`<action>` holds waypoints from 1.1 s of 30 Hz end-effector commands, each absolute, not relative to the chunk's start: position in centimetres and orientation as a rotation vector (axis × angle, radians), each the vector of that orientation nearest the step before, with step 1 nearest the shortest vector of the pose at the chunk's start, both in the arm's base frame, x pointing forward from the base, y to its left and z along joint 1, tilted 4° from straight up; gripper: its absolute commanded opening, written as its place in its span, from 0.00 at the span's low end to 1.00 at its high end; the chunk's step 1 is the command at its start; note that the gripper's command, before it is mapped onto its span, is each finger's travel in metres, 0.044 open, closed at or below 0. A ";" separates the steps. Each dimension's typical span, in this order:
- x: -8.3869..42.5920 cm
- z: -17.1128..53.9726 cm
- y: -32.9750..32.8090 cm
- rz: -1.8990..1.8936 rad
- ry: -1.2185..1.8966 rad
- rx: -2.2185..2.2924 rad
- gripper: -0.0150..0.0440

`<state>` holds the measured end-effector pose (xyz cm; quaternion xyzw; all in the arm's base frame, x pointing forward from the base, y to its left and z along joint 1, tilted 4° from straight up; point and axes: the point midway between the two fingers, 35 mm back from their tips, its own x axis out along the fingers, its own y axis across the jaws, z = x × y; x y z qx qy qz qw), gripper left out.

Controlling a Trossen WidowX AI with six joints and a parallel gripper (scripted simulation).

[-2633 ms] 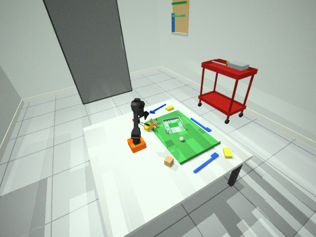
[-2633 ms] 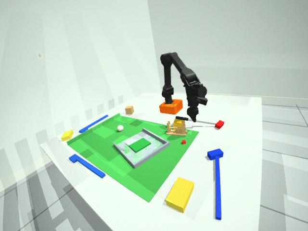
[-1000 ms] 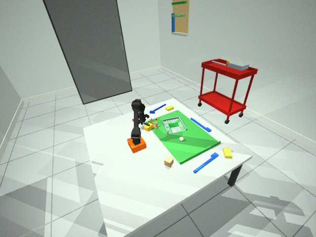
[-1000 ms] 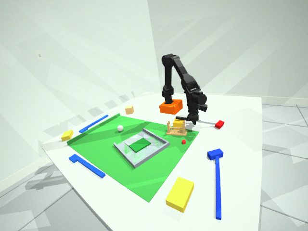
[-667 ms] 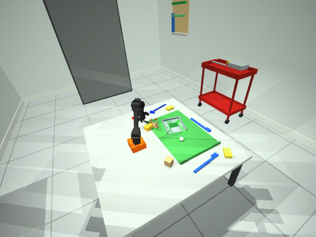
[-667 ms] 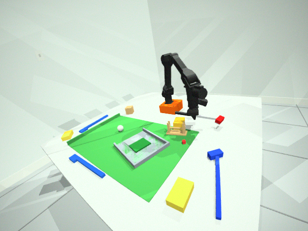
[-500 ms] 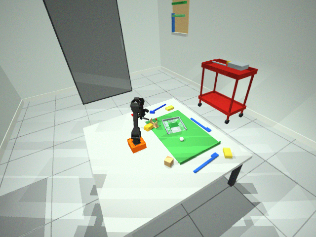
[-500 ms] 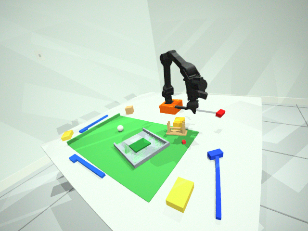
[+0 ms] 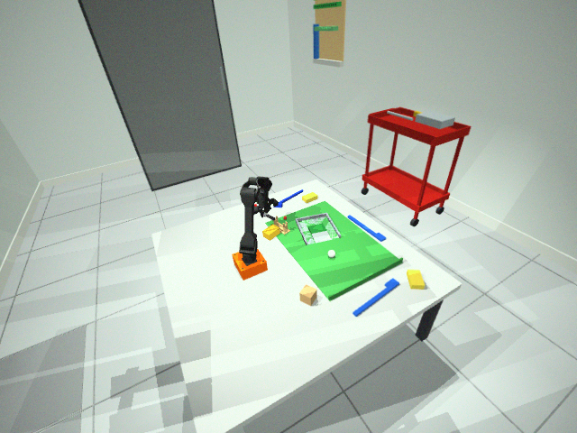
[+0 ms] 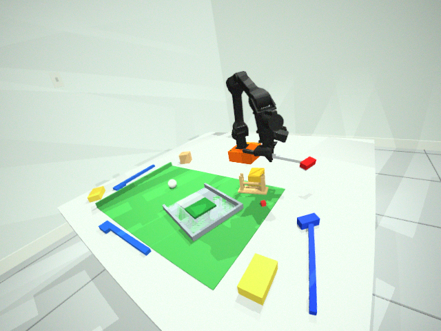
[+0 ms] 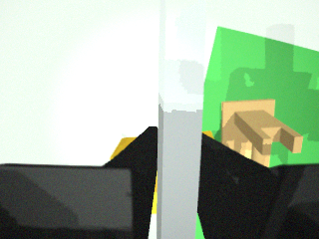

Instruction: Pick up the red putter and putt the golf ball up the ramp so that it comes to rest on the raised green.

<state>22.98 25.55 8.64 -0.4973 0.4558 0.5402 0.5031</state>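
Red putter (image 9: pixel 255 205) (image 10: pixel 307 163) (image 11: pixel 180 149) off the worktop (image 9: pixel 196 280) (image 10: pixel 342 185), near its far-left edge in the top view.
The gripper's (image 9: pixel 268 208) (image 10: pixel 271 156) (image 11: pixel 179 133) fingers pinch its shaft; it should lift level, clearing the wooden stand (image 9: pixel 283 230) (image 10: pixel 249 190) (image 11: pixel 248 107), before approaching the ball (image 9: pixel 331 253) (image 10: pixel 172 183) on the mat (image 9: pixel 353 274) (image 10: pixel 142 209) (image 11: pixel 289 110).

Counter (image 9: pixel 209 289) (image 10: pixel 345 178) (image 11: pixel 75 75): mat (image 9: pixel 368 261) (image 10: pixel 142 199) (image 11: pixel 214 85), upon it. On mat: ball (image 9: pixel 331 253) (image 10: pixel 171 183); ramp (image 9: pixel 301 233) (image 10: pixel 217 223), raised green (image 9: pixel 317 227) (image 10: pixel 200 207) within. At mat's edge: stand (image 9: pixel 281 227) (image 10: pixel 253 189) (image 11: pixel 247 117). Near mat: cube (image 9: pixel 307 295) (image 10: pixel 185 157). Beyond counter, top view: cart (image 9: pixel 405 130).
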 end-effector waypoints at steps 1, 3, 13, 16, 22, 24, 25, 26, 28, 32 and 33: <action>24.2 8.9 24.2 1.264 1.160 -1.092 0.25; 24.8 8.9 23.5 1.243 1.189 -1.043 0.25; 27.4 9.4 19.6 1.129 1.302 -0.799 0.25; 28.1 9.5 18.3 1.092 1.329 -0.727 0.25; 29.3 9.6 15.9 1.045 1.331 -0.676 0.25; 29.7 9.6 15.0 1.030 1.330 -0.664 0.25; 29.8 9.6 14.6 1.020 1.336 -0.645 0.25; 30.0 9.7 14.3 1.010 1.343 -0.622 0.25; 30.2 9.7 13.6 0.991 1.358 -0.578 0.25; 30.8 9.9 12.0 0.936 1.388 -0.475 0.25; 30.9 10.0 11.5 0.921 1.394 -0.448 0.25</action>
